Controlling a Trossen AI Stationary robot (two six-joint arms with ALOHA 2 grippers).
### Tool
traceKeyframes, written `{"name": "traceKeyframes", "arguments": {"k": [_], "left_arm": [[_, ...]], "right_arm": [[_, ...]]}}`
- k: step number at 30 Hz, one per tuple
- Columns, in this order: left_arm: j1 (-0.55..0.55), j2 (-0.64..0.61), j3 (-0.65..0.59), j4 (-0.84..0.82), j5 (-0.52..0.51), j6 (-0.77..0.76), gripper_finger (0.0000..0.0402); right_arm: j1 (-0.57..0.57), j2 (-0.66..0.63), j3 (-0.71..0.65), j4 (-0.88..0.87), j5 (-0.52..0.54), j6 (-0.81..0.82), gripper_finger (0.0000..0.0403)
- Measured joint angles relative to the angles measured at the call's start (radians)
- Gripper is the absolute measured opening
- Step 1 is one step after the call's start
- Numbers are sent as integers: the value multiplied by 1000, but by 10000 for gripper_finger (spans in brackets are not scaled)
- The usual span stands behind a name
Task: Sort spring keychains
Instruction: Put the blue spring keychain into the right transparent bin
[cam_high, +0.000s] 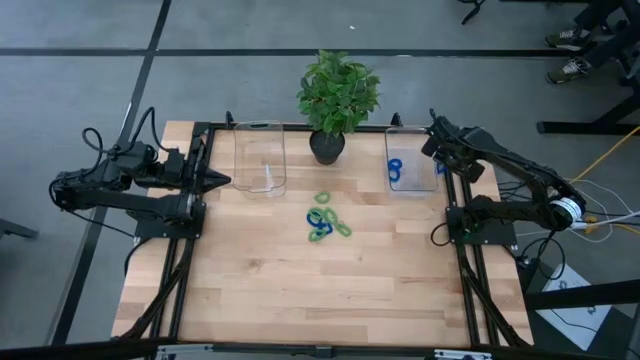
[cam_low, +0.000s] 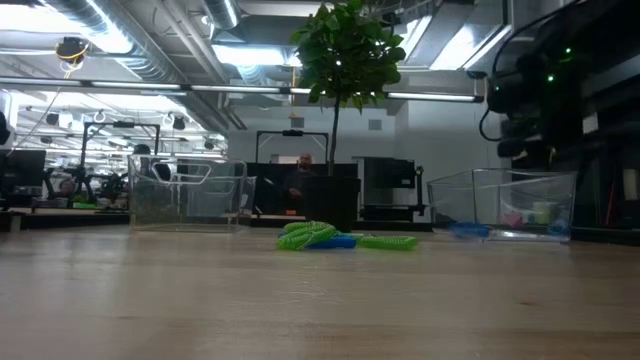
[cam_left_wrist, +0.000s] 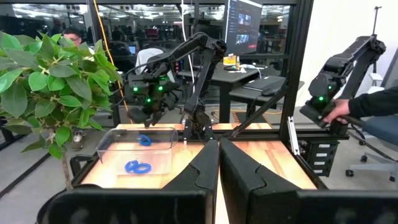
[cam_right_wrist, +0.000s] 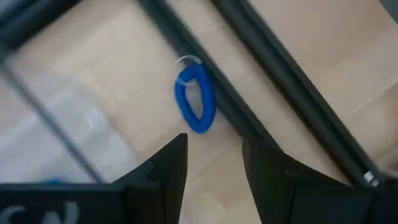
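Pale butcher-block table (cam_high: 300, 280): mixed blue and green spring keychains (cam_high: 325, 222) heaped at centre, coiled and springy; left gripper (cam_high: 218, 181) pinched together at 9 o'clock; right gripper (cam_high: 441, 165), fingers apart, just right of right clear bin (cam_high: 410, 160) at 2 o'clock, should go down to and grasp the blue keychain (cam_right_wrist: 195, 99).

My two arms are dark, jointed and slim, with black cables looping off them. My right arm (cam_high: 520, 180) wears a white band near its base and shows small green lights. My left arm (cam_high: 120, 185) looks plain black, as far as I can tell.
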Motion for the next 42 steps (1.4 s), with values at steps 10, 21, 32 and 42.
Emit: {"name": "traceKeyframes", "arguments": {"k": [10, 21, 32, 42], "left_arm": [[0, 0, 0, 0, 0, 0, 8], [0, 0, 0, 0, 0, 0, 10], [0, 0, 0, 0, 0, 0, 12], [0, 0, 0, 0, 0, 0, 12]], "right_arm": [[-51, 0, -61, 107, -49, 303, 152], [-123, 0, -106, 241, -155, 405, 152], [-186, 0, -106, 155, -146, 393, 152], [-207, 9, -106, 175, -145, 316, 152]]}}
